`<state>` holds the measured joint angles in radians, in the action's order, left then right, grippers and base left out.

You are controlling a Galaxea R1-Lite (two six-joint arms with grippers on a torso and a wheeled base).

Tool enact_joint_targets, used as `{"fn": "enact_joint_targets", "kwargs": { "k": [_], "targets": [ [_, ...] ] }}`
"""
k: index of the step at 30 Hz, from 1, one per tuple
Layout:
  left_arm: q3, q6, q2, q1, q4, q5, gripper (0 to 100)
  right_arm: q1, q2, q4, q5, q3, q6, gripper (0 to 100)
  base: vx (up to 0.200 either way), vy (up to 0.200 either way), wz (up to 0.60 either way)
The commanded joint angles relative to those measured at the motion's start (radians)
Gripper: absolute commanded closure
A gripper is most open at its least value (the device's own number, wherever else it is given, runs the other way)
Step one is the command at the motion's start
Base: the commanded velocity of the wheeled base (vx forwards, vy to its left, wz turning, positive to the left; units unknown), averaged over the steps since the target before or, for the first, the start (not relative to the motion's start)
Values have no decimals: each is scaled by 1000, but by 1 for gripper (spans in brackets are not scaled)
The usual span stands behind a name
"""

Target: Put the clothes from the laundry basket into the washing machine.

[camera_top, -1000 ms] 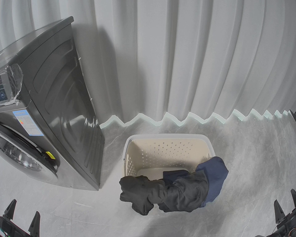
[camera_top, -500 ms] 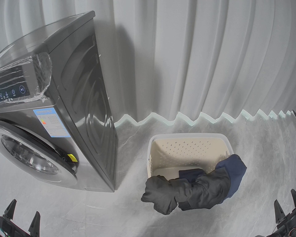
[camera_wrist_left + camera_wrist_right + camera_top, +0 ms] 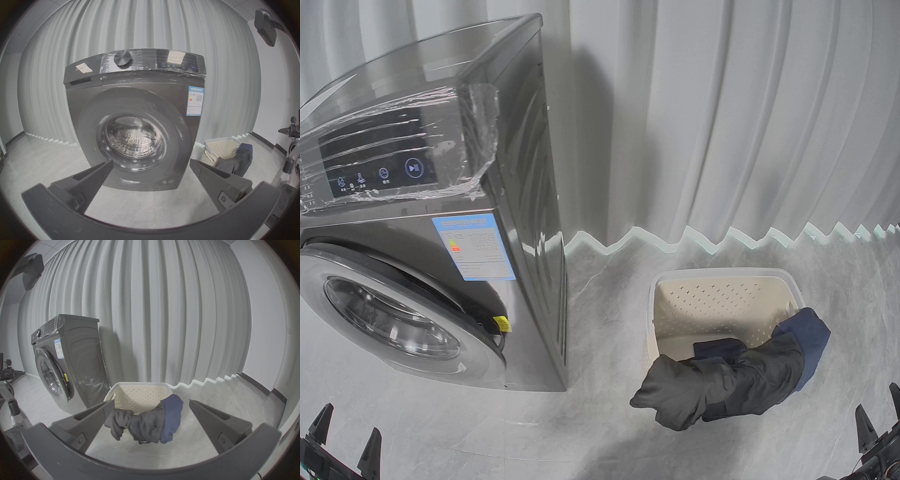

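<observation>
A grey front-loading washing machine (image 3: 456,250) stands at the left, its round glass door (image 3: 394,319) ajar. To its right a cream laundry basket (image 3: 725,300) sits on the floor. A dark grey garment (image 3: 719,384) and a blue garment (image 3: 809,340) hang over the basket's near rim. My left gripper (image 3: 345,435) is open at the lower left, facing the washing machine (image 3: 134,118) with nothing between its fingers. My right gripper (image 3: 880,412) is open at the lower right, facing the basket (image 3: 140,394) and the clothes (image 3: 147,424).
A white pleated curtain (image 3: 725,119) hangs behind the machine and basket. The floor (image 3: 600,431) is pale grey marble-patterned, bare between the grippers and the basket. Plastic film (image 3: 394,156) covers the machine's control panel.
The head view has swung to the left, so the washing machine fills more of the picture and the basket sits farther right. Both grippers hold the same place in the picture.
</observation>
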<state>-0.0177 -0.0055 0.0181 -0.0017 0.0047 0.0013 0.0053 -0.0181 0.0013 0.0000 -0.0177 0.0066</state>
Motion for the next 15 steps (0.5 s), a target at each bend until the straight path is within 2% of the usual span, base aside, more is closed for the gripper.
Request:
{"fn": "enact_joint_targets", "kwargs": {
  "k": [1, 15],
  "targets": [
    [16, -1, -18, 0, 0, 0, 0, 2, 12, 0, 0, 16, 0, 0, 0, 200, 0],
    [16, -1, -18, 0, 0, 0, 0, 1, 12, 0, 0, 16, 0, 0, 0, 200, 0]
  ]
}}
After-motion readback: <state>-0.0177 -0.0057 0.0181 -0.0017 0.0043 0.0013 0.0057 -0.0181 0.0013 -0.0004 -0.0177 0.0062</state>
